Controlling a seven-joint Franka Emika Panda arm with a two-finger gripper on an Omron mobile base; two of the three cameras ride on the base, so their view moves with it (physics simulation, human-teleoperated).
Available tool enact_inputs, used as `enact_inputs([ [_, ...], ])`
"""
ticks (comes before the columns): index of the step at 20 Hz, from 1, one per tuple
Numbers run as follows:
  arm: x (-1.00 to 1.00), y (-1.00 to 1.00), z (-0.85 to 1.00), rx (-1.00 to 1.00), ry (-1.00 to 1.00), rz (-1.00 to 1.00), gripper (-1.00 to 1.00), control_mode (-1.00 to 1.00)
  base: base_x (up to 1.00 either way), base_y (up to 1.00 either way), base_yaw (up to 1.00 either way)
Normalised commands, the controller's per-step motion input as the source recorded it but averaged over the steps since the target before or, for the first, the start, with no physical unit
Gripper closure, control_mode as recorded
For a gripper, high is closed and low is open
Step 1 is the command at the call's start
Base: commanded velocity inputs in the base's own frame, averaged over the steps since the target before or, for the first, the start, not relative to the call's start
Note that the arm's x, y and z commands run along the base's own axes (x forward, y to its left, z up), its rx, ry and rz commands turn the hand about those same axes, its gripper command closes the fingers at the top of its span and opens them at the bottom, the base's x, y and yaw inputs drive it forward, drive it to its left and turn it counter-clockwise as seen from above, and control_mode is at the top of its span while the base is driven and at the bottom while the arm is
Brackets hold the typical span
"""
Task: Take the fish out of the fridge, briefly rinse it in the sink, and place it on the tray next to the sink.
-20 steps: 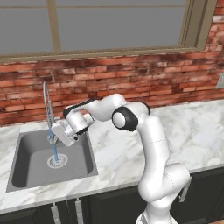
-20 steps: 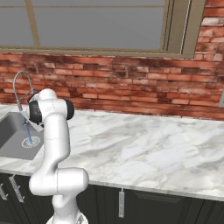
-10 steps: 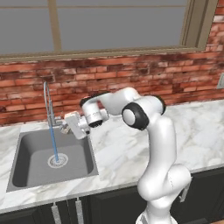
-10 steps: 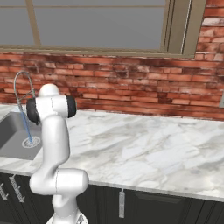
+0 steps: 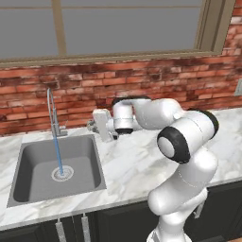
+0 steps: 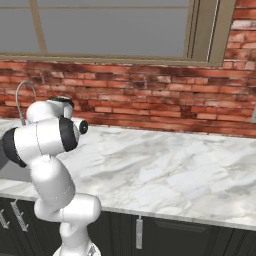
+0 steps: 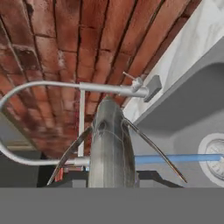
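Observation:
The fish fills the middle of the hand view, a silvery-grey body with thin fins spread to both sides, and my gripper is shut on it. In the left base view the gripper hangs over the sink's back right corner, beside the chrome faucet. A thin blue stream of water runs from the faucet to the round drain. The hand view looks past the fish to the faucet and the drain. The tray and the fridge are out of view.
A red brick wall with a window above it runs behind the white marble counter. The counter stretches far to the right of the arm. Dark cabinet doors line the front below.
The arm has swung the gripper with the fish up and to the right, from under the water stream over the basin to the sink's back right corner. Water still runs.

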Motion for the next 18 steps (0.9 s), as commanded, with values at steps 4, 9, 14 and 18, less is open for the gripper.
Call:
enact_inputs([
  [4,-0.38,-0.20,1.00,-0.10,-0.08,-0.38,1.00,-1.00,0.00,0.00,0.00],
  [9,-0.41,-0.14,1.00,-0.20,0.00,-0.30,1.00,-1.00,0.00,0.00,0.00],
  [14,-0.50,-0.44,1.00,-0.34,0.00,-0.23,1.00,-1.00,0.00,0.00,0.00],
  [18,-0.35,-0.41,0.91,-0.40,0.05,-0.23,1.00,-1.00,0.00,0.00,0.00],
])
